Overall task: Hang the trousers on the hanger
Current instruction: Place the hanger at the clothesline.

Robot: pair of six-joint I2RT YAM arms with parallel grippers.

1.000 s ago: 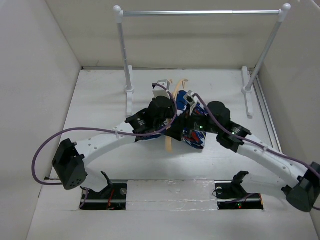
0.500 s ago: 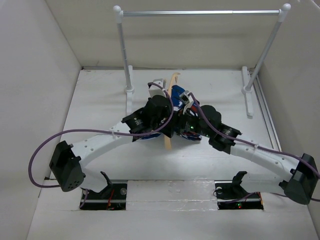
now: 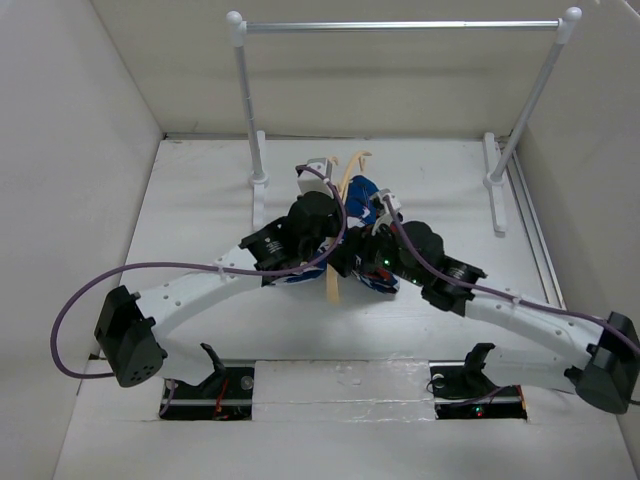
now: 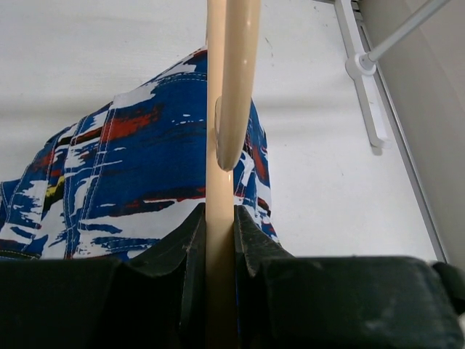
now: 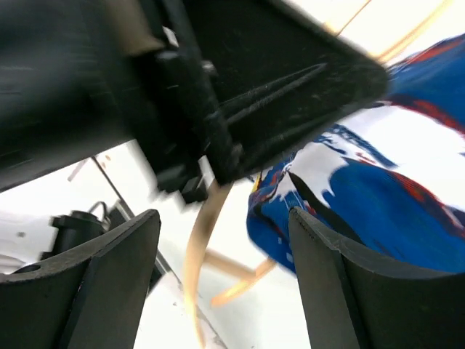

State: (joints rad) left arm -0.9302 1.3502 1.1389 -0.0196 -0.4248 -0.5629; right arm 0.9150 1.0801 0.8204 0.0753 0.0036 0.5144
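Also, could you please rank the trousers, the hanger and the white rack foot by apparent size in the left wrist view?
1. trousers, the widest patch.
2. hanger, a long thin strip, enlarged by being close up.
3. white rack foot, smallest, but farther away, so its true size is unsure.

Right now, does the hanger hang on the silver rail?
No, the left gripper clamps the hanger over the trousers, away from the rail.

The right gripper (image 5: pixel 221 218) held its two dark fingers (image 5: pixel 109 283) wide apart over the white worktop (image 5: pixel 254 323). Between them ran the tan hanger (image 5: pixel 195 254), with the blue, white and red trousers (image 5: pixel 378 211) bunched at right. A blurred black arm housing (image 5: pixel 218 80) filled the top.
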